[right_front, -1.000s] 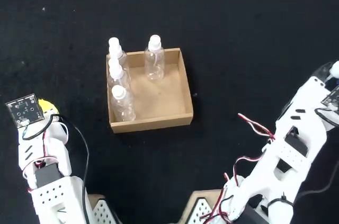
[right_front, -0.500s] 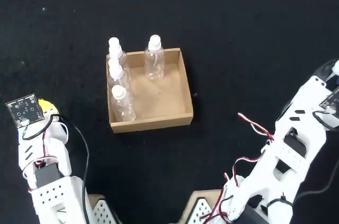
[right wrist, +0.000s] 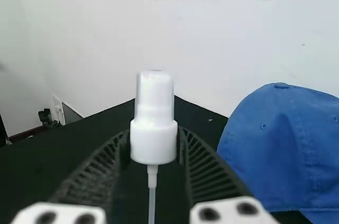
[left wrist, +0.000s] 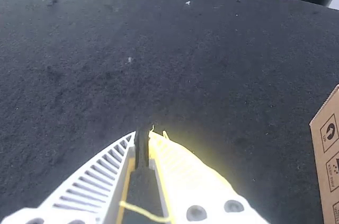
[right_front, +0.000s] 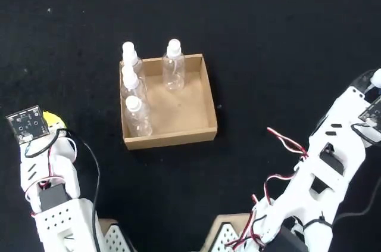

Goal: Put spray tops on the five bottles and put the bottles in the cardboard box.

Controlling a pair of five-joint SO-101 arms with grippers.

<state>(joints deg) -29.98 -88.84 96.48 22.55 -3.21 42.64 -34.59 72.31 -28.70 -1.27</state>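
Four capped bottles (right_front: pixel 137 118) stand in the box (right_front: pixel 169 139), far from the right end effector (right wrist: pixel 153 140) gripping a spray top (right wrist: pixel 153 108) a jolt could dislodge; left end effector (left wrist: pixel 143 137) closed.

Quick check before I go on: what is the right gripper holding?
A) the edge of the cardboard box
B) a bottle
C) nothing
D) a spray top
D: the right wrist view shows the right gripper shut on a white spray top, with the top's thin tube running back between the gripper's two sides.
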